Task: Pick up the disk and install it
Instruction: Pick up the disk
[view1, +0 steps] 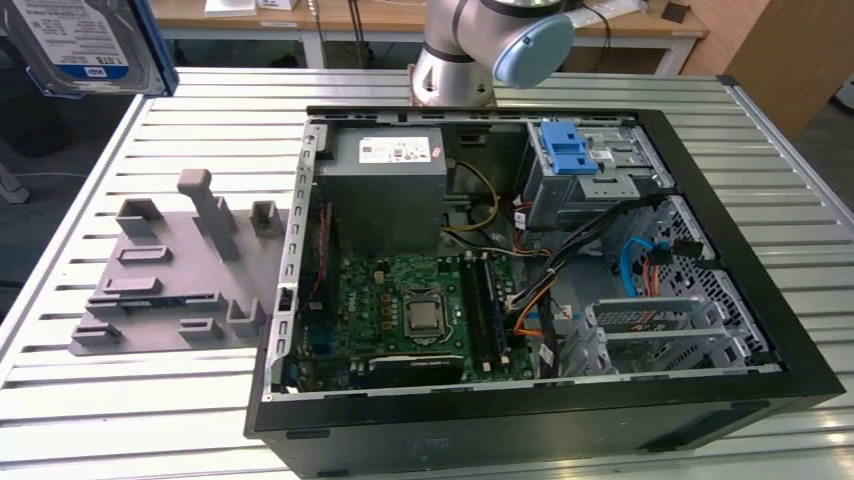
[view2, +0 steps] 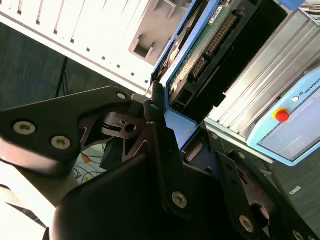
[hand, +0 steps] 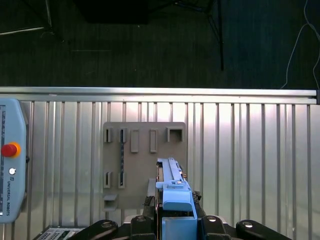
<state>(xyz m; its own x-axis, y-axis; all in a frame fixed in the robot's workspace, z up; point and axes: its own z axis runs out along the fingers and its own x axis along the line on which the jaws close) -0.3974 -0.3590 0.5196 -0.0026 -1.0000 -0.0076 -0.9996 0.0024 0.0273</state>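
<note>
The disk (view1: 83, 45), blue-framed, is held aloft at the exterior view's far left, pinched edge-on by the gripper (hand: 176, 216) in the first wrist view. Beneath it, the grey moulded holder (hand: 144, 150) is seen on the slatted desk (hand: 250, 160), with the open computer case (view1: 534, 250) just beside it on the exterior view's right.

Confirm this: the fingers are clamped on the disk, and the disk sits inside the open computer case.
Not quite. The fingers are clamped on the disk, but it is held in the air outside the open computer case, at the exterior view's upper left.
</note>
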